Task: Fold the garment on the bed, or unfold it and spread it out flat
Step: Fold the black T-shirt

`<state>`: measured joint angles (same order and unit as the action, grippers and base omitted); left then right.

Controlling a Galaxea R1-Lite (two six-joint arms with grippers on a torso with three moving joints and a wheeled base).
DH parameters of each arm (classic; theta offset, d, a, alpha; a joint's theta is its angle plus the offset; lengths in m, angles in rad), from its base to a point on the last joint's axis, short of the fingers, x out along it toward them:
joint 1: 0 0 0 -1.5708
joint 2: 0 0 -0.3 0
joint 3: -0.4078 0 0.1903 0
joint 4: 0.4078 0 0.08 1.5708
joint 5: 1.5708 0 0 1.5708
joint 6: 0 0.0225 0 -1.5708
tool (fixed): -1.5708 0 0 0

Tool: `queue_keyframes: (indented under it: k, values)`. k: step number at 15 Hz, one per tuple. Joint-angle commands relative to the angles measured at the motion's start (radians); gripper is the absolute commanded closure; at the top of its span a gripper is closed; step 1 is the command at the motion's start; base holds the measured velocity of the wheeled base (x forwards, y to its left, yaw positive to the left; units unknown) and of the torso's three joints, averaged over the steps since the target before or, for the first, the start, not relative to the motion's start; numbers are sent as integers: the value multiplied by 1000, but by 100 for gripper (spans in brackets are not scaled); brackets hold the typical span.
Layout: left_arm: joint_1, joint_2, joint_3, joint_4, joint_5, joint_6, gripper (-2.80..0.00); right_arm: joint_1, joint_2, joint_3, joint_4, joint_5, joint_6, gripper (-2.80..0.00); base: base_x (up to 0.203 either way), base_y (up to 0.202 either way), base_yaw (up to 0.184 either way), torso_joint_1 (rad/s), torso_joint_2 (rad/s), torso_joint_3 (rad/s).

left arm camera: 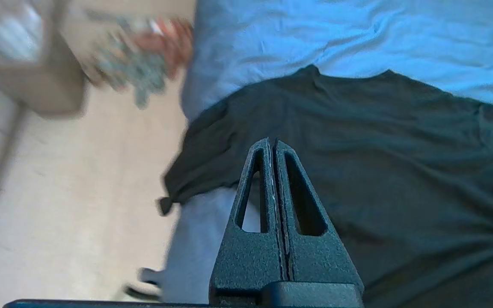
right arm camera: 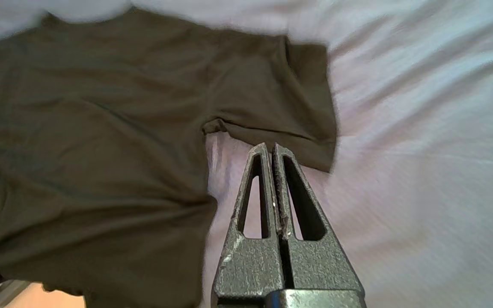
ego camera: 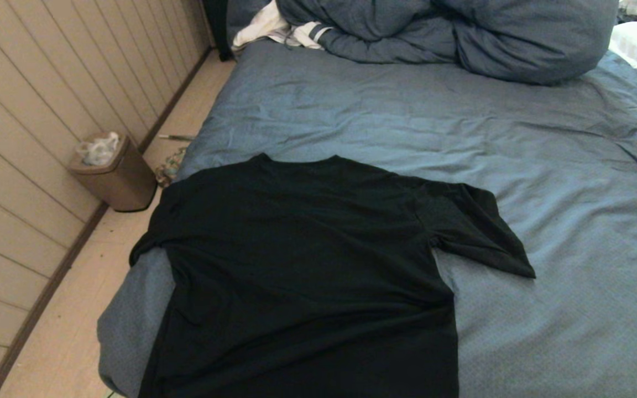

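While empty, left tool (left arm camera: 274, 143) closed | right tool (right arm camera: 271, 147) closed, above garment (ego camera: 307, 265)

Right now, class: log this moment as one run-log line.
shirt: flat on bed, plain side up | left hand: shut, empty, above shirt | right hand: shut, empty, near sleeve

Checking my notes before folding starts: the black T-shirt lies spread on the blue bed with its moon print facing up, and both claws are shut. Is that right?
Not quite. The black T-shirt shows its plain black side; no print is visible in the head view. It does lie spread on the bed, and the left claw and right claw are shut.
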<state>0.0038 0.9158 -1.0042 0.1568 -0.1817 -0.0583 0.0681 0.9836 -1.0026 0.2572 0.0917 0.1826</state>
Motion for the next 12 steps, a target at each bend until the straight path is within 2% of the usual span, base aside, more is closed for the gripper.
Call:
queue_keyframes:
  k: [1, 5, 9, 10, 12]
  values:
    - [-8, 238, -73, 3, -11, -32, 0, -11, 306, -97, 1, 3, 24, 0, 0, 0, 0, 0, 0, 0]
    - [-75, 448, -127, -3, -20, -133, 0, -90, 676, -307, 10, 4, 60, 0, 0, 0, 0, 0, 0, 0]
    - [-112, 562, -205, -18, -21, -153, 0, -150, 876, -497, 77, 34, 67, 0, 0, 0, 0, 0, 0, 0]
    - [-112, 595, -230, -25, -21, -157, 0, -154, 891, -523, 93, 40, 67, -280, 0, 0, 0, 0, 0, 0]
    - [-114, 634, -252, -47, -21, -169, 0, -158, 909, -556, 131, 45, 52, -280, 0, 0, 0, 0, 0, 0]
